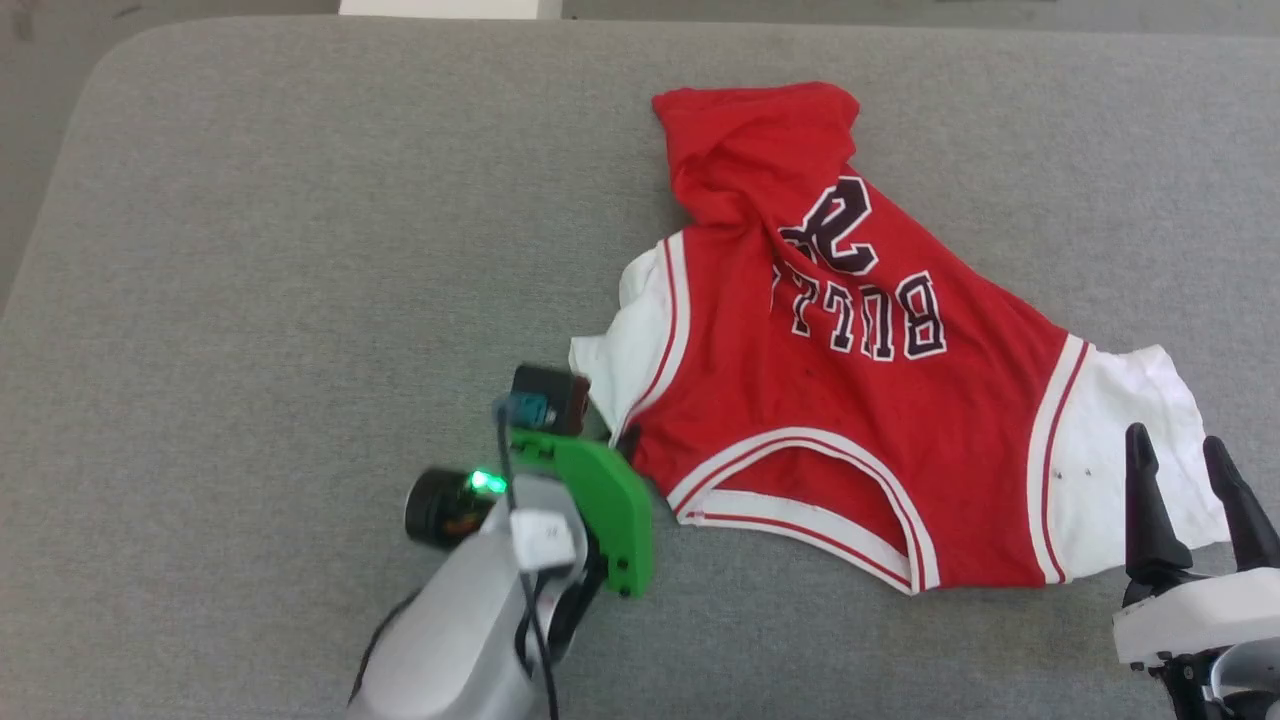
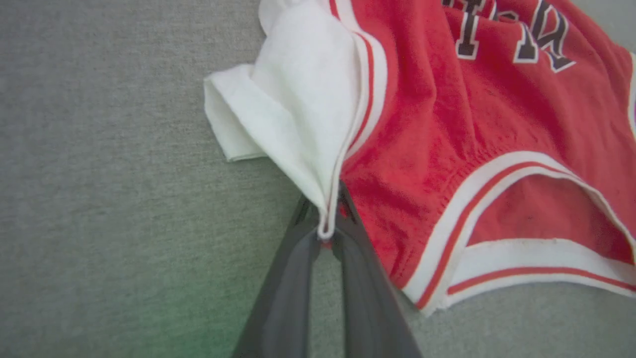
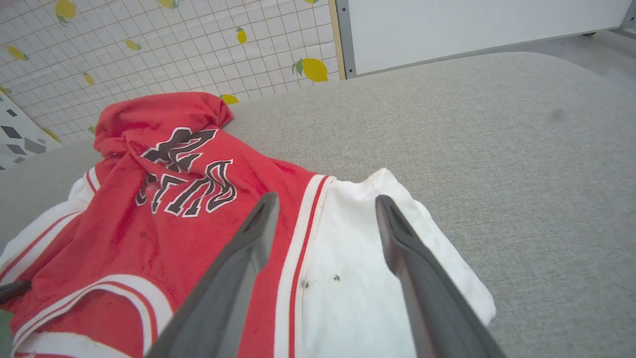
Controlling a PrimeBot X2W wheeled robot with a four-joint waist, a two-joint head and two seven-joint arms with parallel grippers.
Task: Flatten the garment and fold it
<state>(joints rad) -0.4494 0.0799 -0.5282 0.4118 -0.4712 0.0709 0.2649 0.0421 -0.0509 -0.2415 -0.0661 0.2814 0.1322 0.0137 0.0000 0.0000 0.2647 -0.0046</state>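
Observation:
The red garment (image 1: 850, 400) lies crumpled on the grey surface (image 1: 300, 250), print side up, collar toward me, its far end bunched in folds. My left gripper (image 2: 325, 228) is shut on the garment (image 2: 447, 129) at the shoulder seam, where the white left sleeve (image 2: 293, 109) meets the red body. In the head view the left gripper's fingers are hidden under its green wrist mount (image 1: 600, 500). My right gripper (image 1: 1190, 485) hovers open over the white right sleeve (image 1: 1130, 400); its fingers (image 3: 392, 233) straddle the sleeve (image 3: 357, 278) with nothing between them.
The grey padded surface (image 3: 497, 139) stretches wide to the left and beyond the garment, with a rounded far-left corner. Beyond its far edge stand a lemon-patterned tiled wall (image 3: 174, 44) and a white panel (image 3: 472, 25).

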